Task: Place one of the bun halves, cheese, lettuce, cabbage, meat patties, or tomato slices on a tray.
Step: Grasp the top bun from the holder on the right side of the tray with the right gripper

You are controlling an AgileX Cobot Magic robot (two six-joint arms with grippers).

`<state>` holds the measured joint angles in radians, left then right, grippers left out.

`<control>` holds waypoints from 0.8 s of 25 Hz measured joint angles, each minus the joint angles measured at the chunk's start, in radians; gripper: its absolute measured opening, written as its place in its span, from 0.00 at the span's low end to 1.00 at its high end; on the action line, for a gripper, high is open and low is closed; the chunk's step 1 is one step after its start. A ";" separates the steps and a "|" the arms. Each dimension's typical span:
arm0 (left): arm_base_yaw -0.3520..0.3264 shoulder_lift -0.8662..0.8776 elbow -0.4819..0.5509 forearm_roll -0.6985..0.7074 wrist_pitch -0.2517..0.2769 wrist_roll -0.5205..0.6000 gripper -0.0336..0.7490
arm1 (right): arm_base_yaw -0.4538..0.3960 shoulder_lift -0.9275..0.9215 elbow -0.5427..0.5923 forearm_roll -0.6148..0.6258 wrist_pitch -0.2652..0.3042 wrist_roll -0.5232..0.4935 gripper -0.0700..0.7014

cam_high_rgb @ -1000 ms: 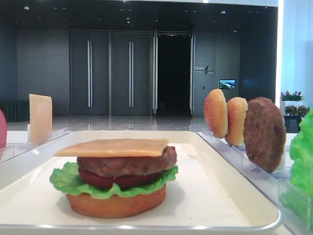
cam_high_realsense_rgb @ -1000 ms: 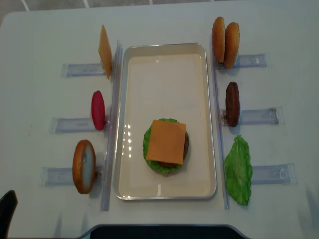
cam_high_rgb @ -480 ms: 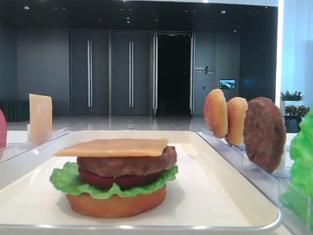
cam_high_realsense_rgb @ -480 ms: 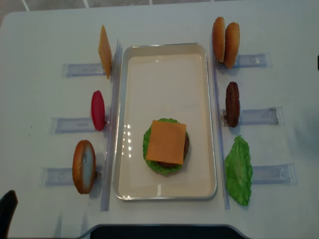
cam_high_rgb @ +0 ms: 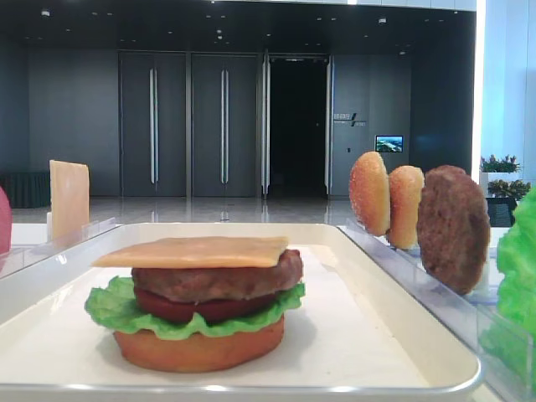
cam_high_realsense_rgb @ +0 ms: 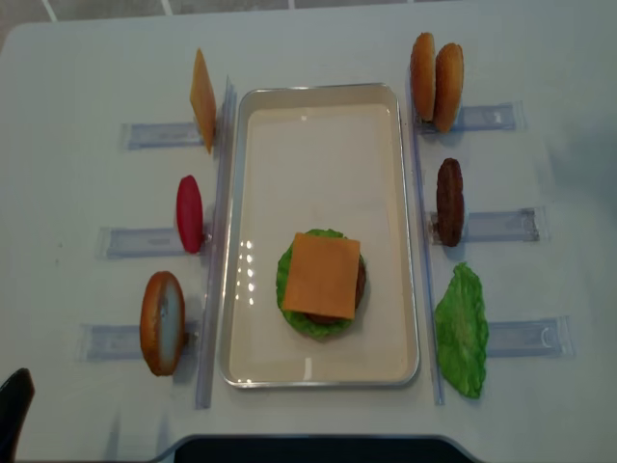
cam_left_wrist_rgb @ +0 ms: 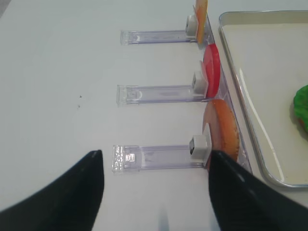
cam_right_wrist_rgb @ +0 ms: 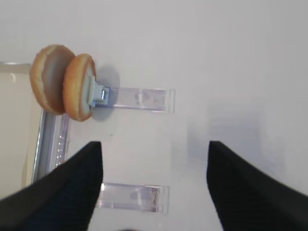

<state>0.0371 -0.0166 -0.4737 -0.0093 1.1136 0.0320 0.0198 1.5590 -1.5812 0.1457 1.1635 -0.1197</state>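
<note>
The white tray [cam_high_realsense_rgb: 238, 241] holds a stack: flat bun bottom [cam_high_rgb: 199, 348], lettuce [cam_high_rgb: 109, 306], tomato slice, meat patty [cam_high_rgb: 218, 280] and a cheese square [cam_high_realsense_rgb: 321, 275] on top. Two domed buns stand on edge in the back right rack; the larger sesame bun top [cam_high_realsense_rgb: 422, 64] is beside the smaller one [cam_high_realsense_rgb: 448, 87]. My right gripper [cam_right_wrist_rgb: 154, 144] hangs open over bare table, just below and right of those buns [cam_right_wrist_rgb: 48, 79]. My left gripper [cam_left_wrist_rgb: 155, 153] is open above the near left rack, its right finger close to an upright bun [cam_left_wrist_rgb: 222, 130].
Clear plastic racks flank the tray. The left ones hold a cheese slice [cam_high_realsense_rgb: 202, 99], a red tomato slice [cam_high_realsense_rgb: 189, 213] and a bun [cam_high_realsense_rgb: 162, 322]. The right ones hold a patty [cam_high_realsense_rgb: 448, 202] and a lettuce leaf [cam_high_realsense_rgb: 461, 330].
A dark sliver at the overhead view's right edge half a second ago is gone now. The food and the left gripper have not moved.
</note>
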 joint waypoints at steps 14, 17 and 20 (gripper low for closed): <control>0.000 0.000 0.000 0.000 0.000 0.000 0.70 | 0.000 0.342 -0.296 -0.008 0.057 0.000 0.70; 0.000 0.000 0.000 0.000 0.000 0.000 0.70 | 0.000 0.353 -0.301 -0.011 0.058 0.000 0.70; 0.000 0.000 0.000 0.000 0.000 0.000 0.70 | 0.000 0.353 -0.302 -0.011 0.058 0.016 0.70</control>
<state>0.0371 -0.0166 -0.4737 -0.0093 1.1136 0.0320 0.0198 1.9125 -1.8829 0.1343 1.2218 -0.1039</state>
